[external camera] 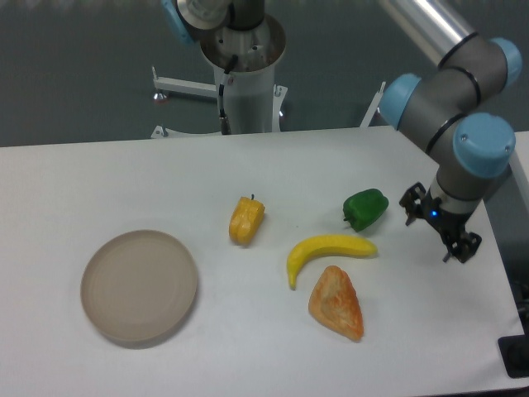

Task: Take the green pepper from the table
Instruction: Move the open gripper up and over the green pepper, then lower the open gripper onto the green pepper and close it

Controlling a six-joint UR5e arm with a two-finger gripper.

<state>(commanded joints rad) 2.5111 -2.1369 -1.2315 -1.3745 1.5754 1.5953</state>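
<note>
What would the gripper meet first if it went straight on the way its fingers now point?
Probably the bare table. The gripper seems to point down, right of the green pepper, with nothing below it; depth is unclear.

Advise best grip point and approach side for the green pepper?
Probably pinch the green pepper across its lumpy mid-body, descending from above. It lies low on the table, stem hard to see, banana close in front; the end effector is moving at its right.

The claw (453,236) is clear enough to tell that its jaws are parted wide; the frame cuts off the arm's upper links.
</note>
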